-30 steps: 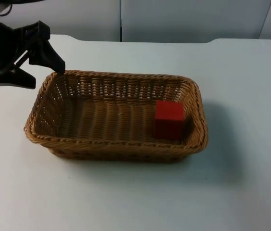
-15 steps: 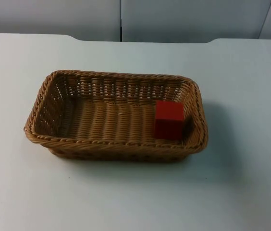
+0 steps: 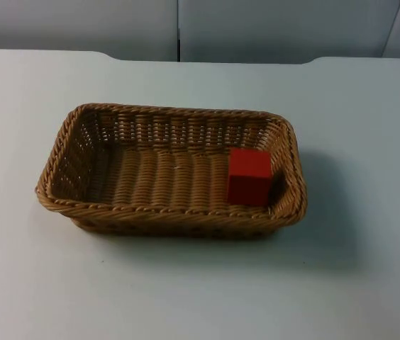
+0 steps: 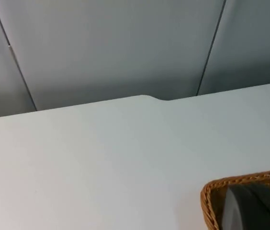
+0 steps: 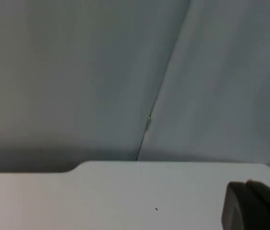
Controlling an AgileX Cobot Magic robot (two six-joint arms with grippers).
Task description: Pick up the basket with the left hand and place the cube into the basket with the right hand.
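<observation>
While the basket point(image 3: 171, 170) is sitting on the bench point(image 3: 356, 283), the cube point(image 3: 249, 176) is lying inside its right end; woven rim looks stiff, light, grippable. Left wrist: left gripper's fingertip point(image 4: 257, 208) beside basket corner point(image 4: 211, 201). Right wrist: right gripper's fingertip point(image 5: 254, 206) over bench. Finger state of both: cannot tell.
</observation>
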